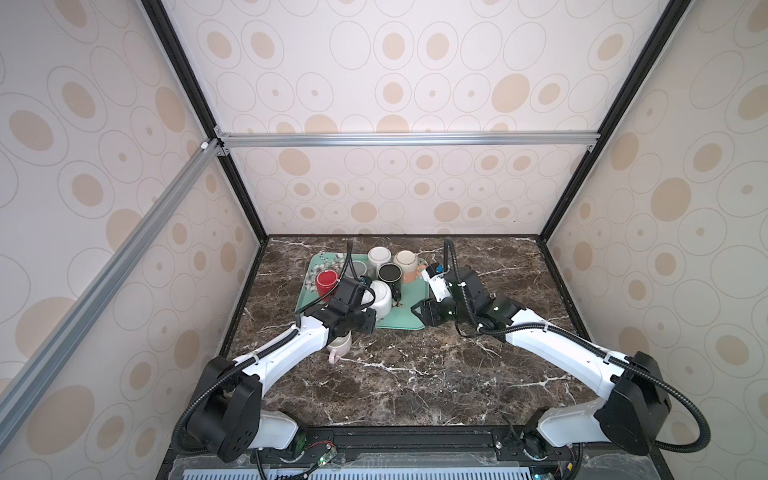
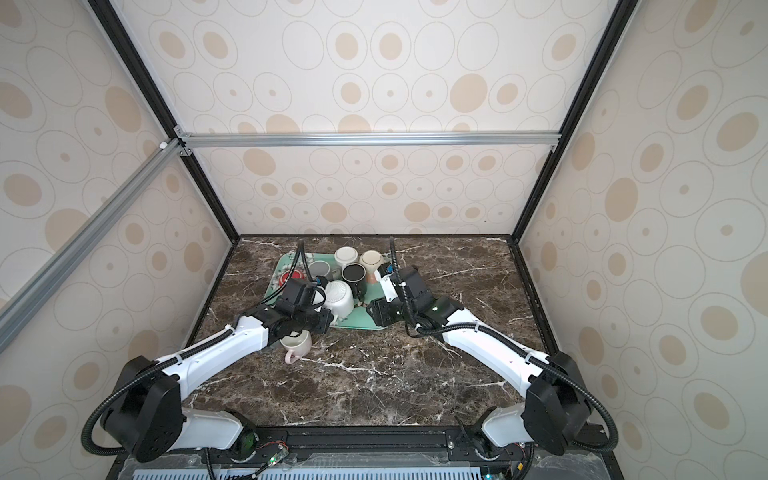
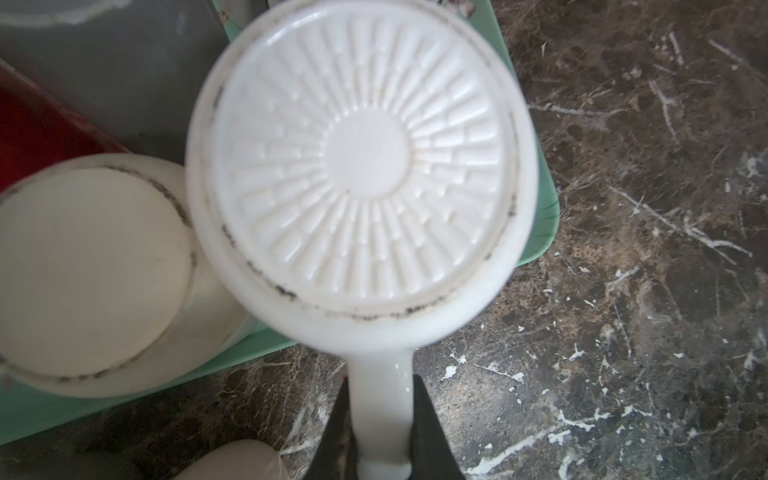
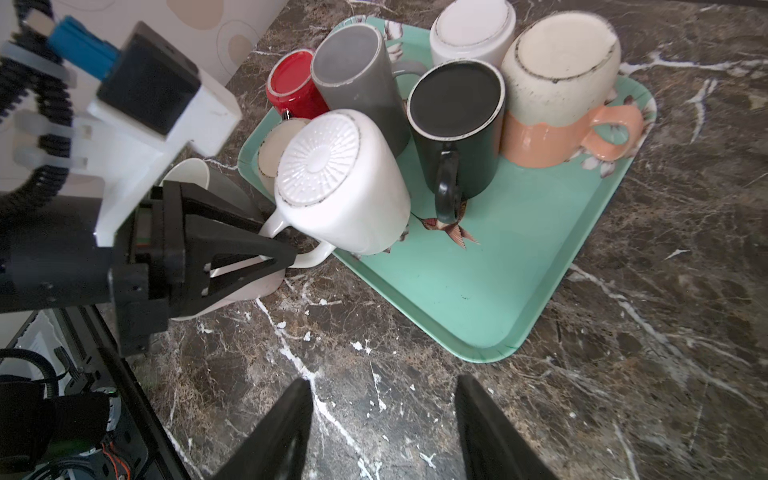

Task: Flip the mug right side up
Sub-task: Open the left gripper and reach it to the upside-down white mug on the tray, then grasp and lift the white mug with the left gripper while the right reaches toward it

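Note:
A white mug (image 4: 340, 183) with a ribbed base stands bottom up at the middle of the near edge of the green tray (image 4: 478, 291); it shows in both top views (image 1: 380, 297) (image 2: 338, 297). My left gripper (image 3: 380, 415) is shut on the mug's handle (image 3: 380, 399), one black finger on each side. From the right wrist view the same grip shows at the handle (image 4: 307, 255). I cannot tell whether the mug's rim still touches the tray. My right gripper (image 4: 384, 399) is open and holds nothing, over the marble just off the tray's near right corner (image 1: 419, 313).
Several more mugs stand bottom up on the tray: red (image 4: 291, 83), grey (image 4: 353, 79), black (image 4: 457, 124), cream and peach (image 4: 561, 91), white (image 4: 469, 37), cream (image 3: 91, 270). An upright pale mug (image 1: 338, 347) sits on the marble table (image 1: 415, 374) under my left arm.

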Controlling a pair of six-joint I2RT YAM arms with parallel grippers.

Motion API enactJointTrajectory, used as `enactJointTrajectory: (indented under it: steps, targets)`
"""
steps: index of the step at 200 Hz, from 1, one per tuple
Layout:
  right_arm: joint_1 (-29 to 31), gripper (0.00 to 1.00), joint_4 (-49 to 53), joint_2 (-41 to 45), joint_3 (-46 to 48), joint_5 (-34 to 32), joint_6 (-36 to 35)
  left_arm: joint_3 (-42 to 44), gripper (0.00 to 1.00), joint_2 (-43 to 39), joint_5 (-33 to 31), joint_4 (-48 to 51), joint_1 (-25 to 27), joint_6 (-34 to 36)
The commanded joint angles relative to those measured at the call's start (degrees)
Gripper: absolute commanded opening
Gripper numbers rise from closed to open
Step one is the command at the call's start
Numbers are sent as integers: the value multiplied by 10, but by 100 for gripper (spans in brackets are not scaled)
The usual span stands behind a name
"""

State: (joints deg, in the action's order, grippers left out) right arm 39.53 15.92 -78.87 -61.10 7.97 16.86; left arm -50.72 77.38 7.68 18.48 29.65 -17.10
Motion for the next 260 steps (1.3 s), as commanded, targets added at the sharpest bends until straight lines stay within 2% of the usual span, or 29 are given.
enactJointTrajectory:
  steps: [1, 48, 78, 132, 151, 183, 210, 225, 260]
  targets:
    - [-6, 59, -13, 22, 4, -14, 9, -20, 0, -45, 7, -38, 4, 12]
    - [-23, 59, -37, 48, -1, 1, 30, -33, 0, -128, 12, -59, 2, -10]
    - [-37, 60, -84, 66, 9, 48, 55, -37, 0, -175, 30, -89, -1, -41]
    - [-47, 60, -196, 91, 22, 163, 126, -29, 0, -234, 164, -178, -17, -120]
    - [-47, 61, -238, 109, 42, 176, 165, -29, 0, -241, 216, -197, -27, -149]
    - [-47, 66, -269, 142, 60, 203, 206, -2, 0, -259, 311, -271, -39, -236]
    - [-47, 71, -293, 159, 63, 229, 246, 10, 0, -264, 361, -312, -44, -287]
    - [-48, 73, -317, 157, 60, 254, 267, 23, 0, -263, 388, -368, -44, -325]
    - [-48, 73, -356, 122, 30, 298, 315, 47, 0, -260, 428, -465, -45, -390]
